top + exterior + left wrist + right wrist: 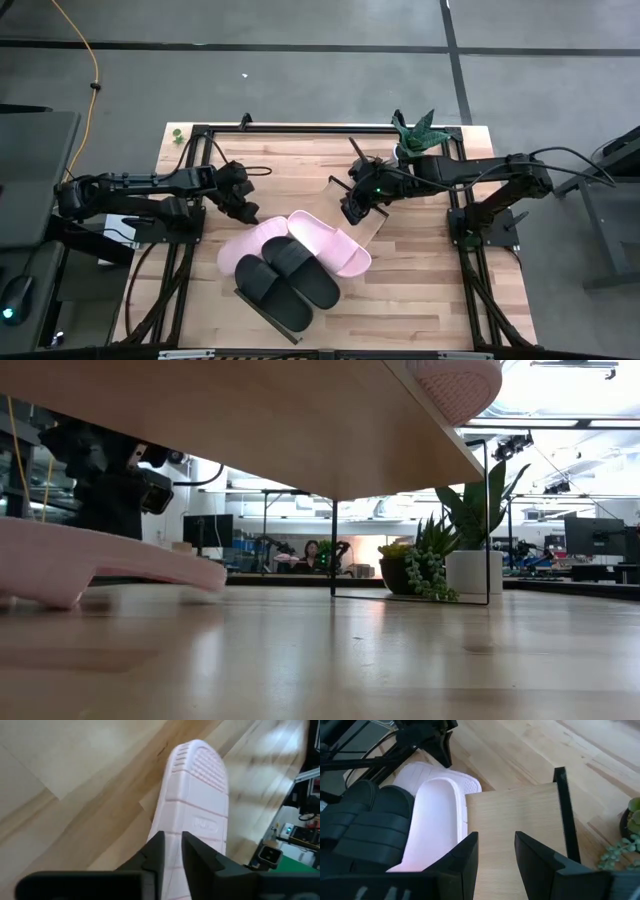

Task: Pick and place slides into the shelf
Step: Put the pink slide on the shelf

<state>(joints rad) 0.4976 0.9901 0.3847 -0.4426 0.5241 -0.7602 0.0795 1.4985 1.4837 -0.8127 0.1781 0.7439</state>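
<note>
Pink foam slide point(192, 815) is lying sole-up just ahead of the left claw point(172, 852), whose fingers are standing slightly parted with nothing visibly gripped; it looks light and squashy, best pinched at its edge.

Two matte black jointed arms — looped black cables along each (a green light glows on the right one).
</note>
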